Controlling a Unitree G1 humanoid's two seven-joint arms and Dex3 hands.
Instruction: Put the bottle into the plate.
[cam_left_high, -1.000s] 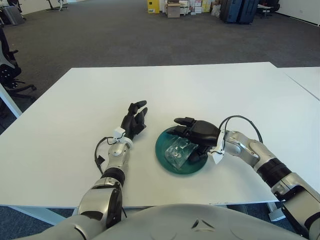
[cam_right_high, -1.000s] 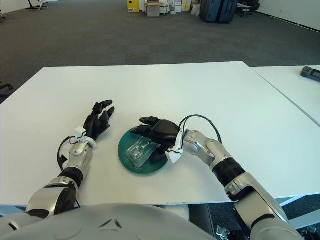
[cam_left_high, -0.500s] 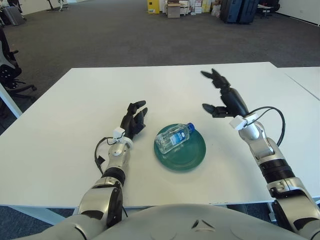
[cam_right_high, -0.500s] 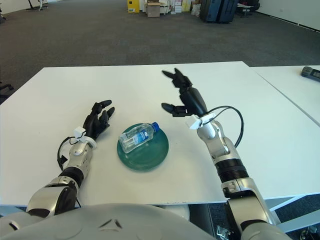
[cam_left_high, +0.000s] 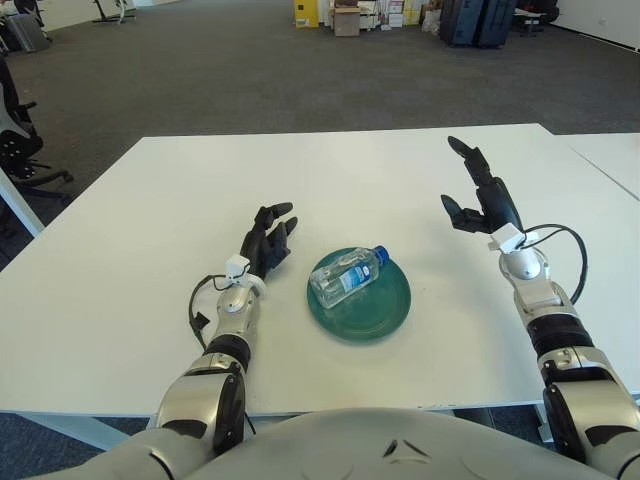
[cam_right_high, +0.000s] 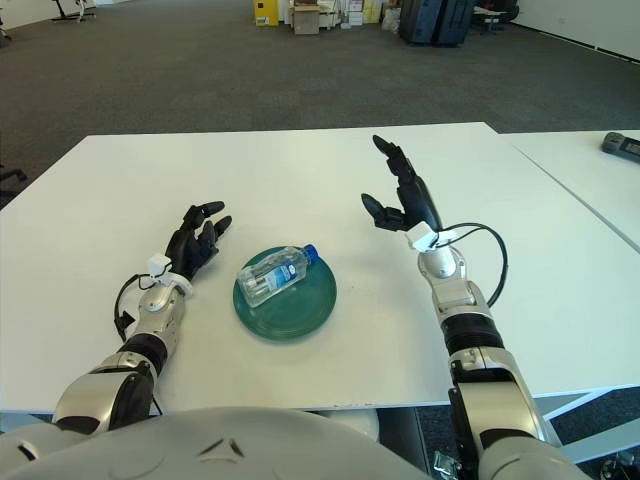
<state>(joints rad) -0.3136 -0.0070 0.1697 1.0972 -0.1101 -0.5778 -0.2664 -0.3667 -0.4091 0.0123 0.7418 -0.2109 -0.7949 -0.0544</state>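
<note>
The bottle (cam_left_high: 347, 277) is lying on its side in the plate (cam_left_high: 385, 315), its blue cap pointing toward the plate's far right rim and its clear body reaching over the left part of the dish, so the task's thing is sitting where the task wants it. The plate is sitting on the table (cam_left_high: 150, 200), near the front edge. The right hand (cam_left_high: 482, 193) is hanging in the air well to the right of the plate and above table level, fingers spread wide and gripping nothing; being that far off, it is leaving the bottle free to settle and cannot nudge it. The left hand (cam_left_high: 267, 241) is showing just left of the plate, fingers loosely extended and empty, idle and apart from the rim; whether it is touching the table is hard to tell from here. Judging by how things lie, the placing looks done. The bottle is round and on its side, so it could roll, though the plate's raised rim is probably keeping it in.
</note>
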